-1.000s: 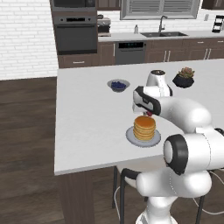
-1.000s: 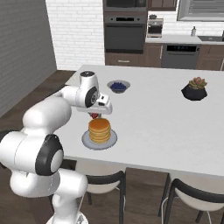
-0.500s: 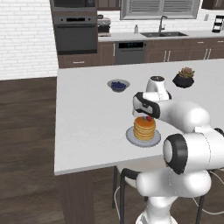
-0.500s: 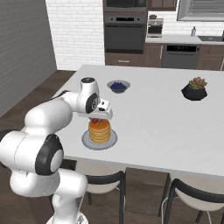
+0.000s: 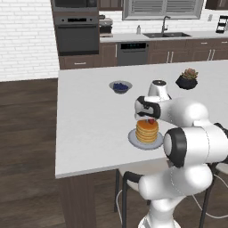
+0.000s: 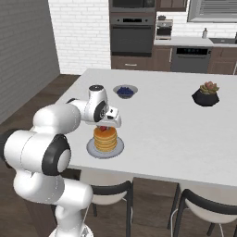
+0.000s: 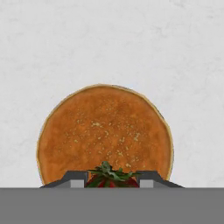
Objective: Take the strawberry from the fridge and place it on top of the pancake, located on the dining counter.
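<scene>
My gripper (image 5: 150,119) hangs just above the pancake (image 5: 147,130), a golden-tan stack on a round grey plate (image 5: 132,140) on the white dining counter (image 5: 93,124). It is shut on the strawberry (image 5: 151,120), a tiny red berry with green leaves. Seen from the right base, the gripper (image 6: 104,128) holds the strawberry (image 6: 103,129) over the pancake (image 6: 105,139). In the hand view the strawberry (image 7: 109,177) sits between the two fingertips (image 7: 76,180), right above the near edge of the pancake (image 7: 105,133). The fridge is out of view.
A grey bowl of blueberries (image 5: 120,86) stands farther back on the counter. A dark pot with a succulent (image 5: 187,79) sits at the back right. Chairs (image 6: 203,210) stand at the counter's near edge. Oven and sink line the far wall.
The hand has come down and toward the pancake stack with the strawberry still in it, and now hovers right over the stack.
</scene>
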Tool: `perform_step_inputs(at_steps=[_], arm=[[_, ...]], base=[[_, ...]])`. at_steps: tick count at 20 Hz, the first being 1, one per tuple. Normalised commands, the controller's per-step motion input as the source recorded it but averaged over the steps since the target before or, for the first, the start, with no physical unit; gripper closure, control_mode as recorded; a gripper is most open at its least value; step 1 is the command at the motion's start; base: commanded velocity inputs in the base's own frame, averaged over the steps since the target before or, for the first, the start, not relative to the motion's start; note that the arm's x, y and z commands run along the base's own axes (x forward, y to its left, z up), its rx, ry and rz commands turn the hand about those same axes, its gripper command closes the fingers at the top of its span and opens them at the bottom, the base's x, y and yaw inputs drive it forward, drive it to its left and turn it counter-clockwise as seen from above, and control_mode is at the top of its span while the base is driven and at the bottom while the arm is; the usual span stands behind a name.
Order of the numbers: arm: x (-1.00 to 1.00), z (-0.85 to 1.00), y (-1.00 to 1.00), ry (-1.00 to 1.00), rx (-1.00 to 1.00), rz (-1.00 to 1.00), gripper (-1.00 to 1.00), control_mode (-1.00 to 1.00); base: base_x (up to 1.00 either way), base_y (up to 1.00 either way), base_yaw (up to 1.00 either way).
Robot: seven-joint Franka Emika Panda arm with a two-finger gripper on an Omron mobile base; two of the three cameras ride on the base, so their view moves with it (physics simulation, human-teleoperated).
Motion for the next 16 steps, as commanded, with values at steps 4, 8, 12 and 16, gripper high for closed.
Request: perform_step_inputs(at_steps=[4, 8, 12, 16], arm=[[0.05, -0.19, 0.02, 0.0, 0.0, 0.0, 1.0, -1.0], [0.0, -0.19, 0.04, 0.0, 0.0, 0.0, 1.0, -1.0], [0.0, -0.12, 0.0, 0.0, 0.0, 0.0, -1.0, -1.0], [0.0, -0.04, 0.0, 0.0, 0.0, 0.0, -1.0, -1.0]], base=[[0.0, 0.0, 0.0], [0.0, 0.0, 0.0], [0.0, 0.0, 0.0], [0.0, 0.0, 0.0]])
